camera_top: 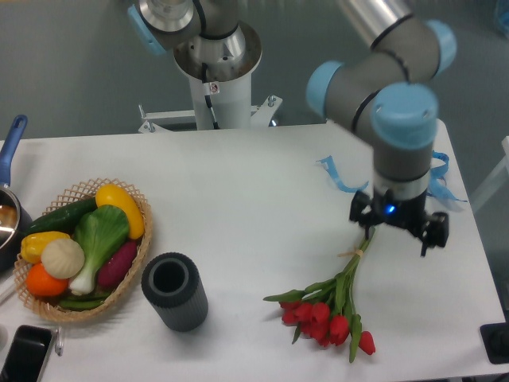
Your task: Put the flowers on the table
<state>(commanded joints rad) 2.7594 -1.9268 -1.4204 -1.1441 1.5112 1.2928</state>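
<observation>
The flowers, a bunch of red tulips with green leaves and long green stems, lie flat on the white table near its front right. Their stems run up and to the right toward the arm. My gripper hangs above the upper end of the stems, raised off the table. Its two dark fingers stand spread apart with nothing between them, so it is open and no longer holds the bunch.
A dark grey cylinder cup stands left of the tulips. A wicker basket of vegetables sits at the far left. Blue ribbon scraps lie behind the arm. A pot with a blue handle and a phone are at the left edge.
</observation>
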